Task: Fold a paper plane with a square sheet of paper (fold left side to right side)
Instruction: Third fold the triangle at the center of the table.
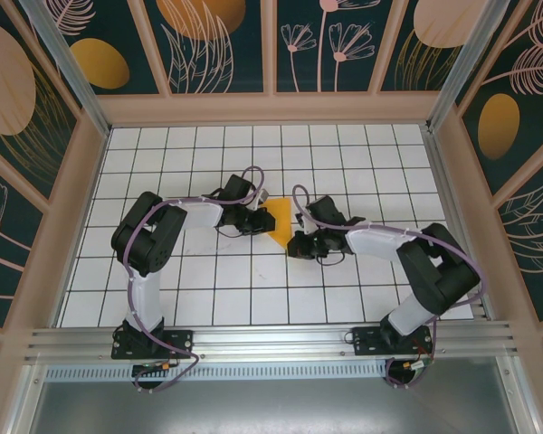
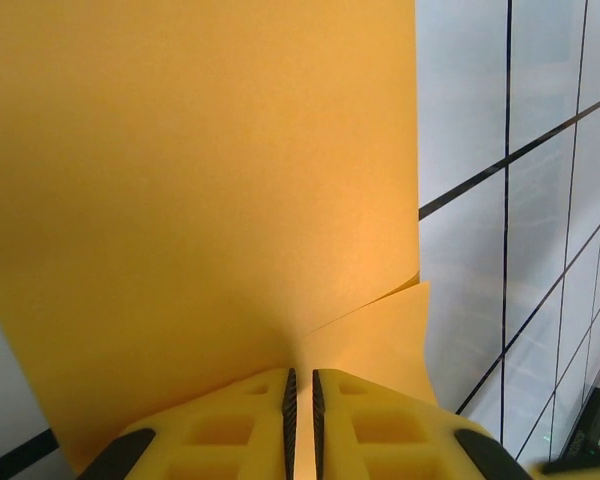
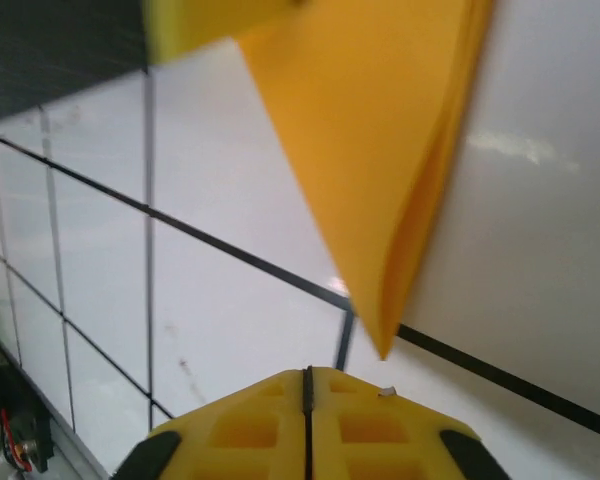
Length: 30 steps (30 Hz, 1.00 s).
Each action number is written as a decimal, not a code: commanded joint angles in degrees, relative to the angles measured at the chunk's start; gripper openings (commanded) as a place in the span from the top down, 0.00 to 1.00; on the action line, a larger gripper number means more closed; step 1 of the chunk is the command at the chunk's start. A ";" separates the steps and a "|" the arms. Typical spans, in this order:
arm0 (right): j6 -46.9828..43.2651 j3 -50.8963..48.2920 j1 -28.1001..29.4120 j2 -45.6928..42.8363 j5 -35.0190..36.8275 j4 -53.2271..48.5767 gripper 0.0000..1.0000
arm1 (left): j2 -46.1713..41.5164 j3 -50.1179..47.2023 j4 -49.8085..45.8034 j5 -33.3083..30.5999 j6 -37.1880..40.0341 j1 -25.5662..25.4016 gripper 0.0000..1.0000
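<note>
Left jaws closing on the orange paper [image 2: 200, 200] at its edge; right jaws closed on nothing, the paper's pointed tip just ahead of them. Paper sits mid-bench [image 1: 253, 298] between the arms. Risk: a one-sided hold lets the gaping layers slip, giving a skewed crease.

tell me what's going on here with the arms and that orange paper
Two robot arms are working a thin orange sheet of paper on the white tiled table. The paper is already folded into layers with a pointed corner. The left jaws are closing on one edge of it. The right jaws are shut on nothing, and that pointed corner lies just ahead of them.
</note>
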 commanded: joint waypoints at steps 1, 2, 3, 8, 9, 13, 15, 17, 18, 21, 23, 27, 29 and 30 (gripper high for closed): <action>5.53 3.95 1.21 -1.99 0.23 -0.59 1.00 | 2.56 -1.03 -4.96 -5.90 0.35 0.14 0.84; 7.15 4.58 1.89 -1.21 0.70 0.21 1.00 | 2.55 -0.86 -5.02 -5.91 0.31 0.11 0.84; 8.61 5.18 2.48 -0.36 1.48 0.81 1.00 | 2.55 -0.86 -5.00 -5.88 0.35 0.11 0.84; 15.49 8.83 4.47 6.21 6.00 2.78 1.00 | 2.55 -0.73 -4.80 -5.73 0.18 0.17 0.84; 16.25 9.22 4.47 6.98 6.78 3.06 1.00 | 2.55 -0.77 -4.77 -5.72 0.22 0.13 0.84; 19.01 10.13 4.47 8.44 10.78 3.96 1.00 | 2.36 -0.75 -4.78 -5.66 0.18 0.15 0.84; 19.97 10.20 4.46 8.75 11.99 3.96 1.00 | 2.33 -0.74 -4.65 -5.66 0.18 0.09 0.85; 20.60 10.34 4.47 9.19 12.43 4.01 1.00 | 2.35 -0.67 -4.73 -5.69 0.18 0.09 0.85; 20.77 10.48 4.44 9.46 12.47 3.89 1.00 | 2.34 -0.58 -4.67 -5.73 0.18 0.09 0.85; 20.84 11.13 4.64 10.85 11.56 3.72 1.00 | 2.55 -0.49 -4.72 -5.64 0.14 0.09 0.85; 20.81 11.57 4.73 11.79 11.41 3.21 1.00 | 2.55 -0.49 -4.70 -5.63 0.27 0.10 0.85; 20.93 12.33 4.82 13.16 12.35 1.91 1.00 | 2.63 -0.60 -4.56 -5.73 0.26 0.16 0.86; 20.77 12.63 4.82 13.71 13.36 0.68 1.00 | 2.73 -0.57 -4.61 -5.69 0.35 0.12 0.86; 20.72 12.65 4.86 13.84 13.65 0.33 1.00 | 2.79 -0.58 -4.68 -5.75 0.35 0.13 0.86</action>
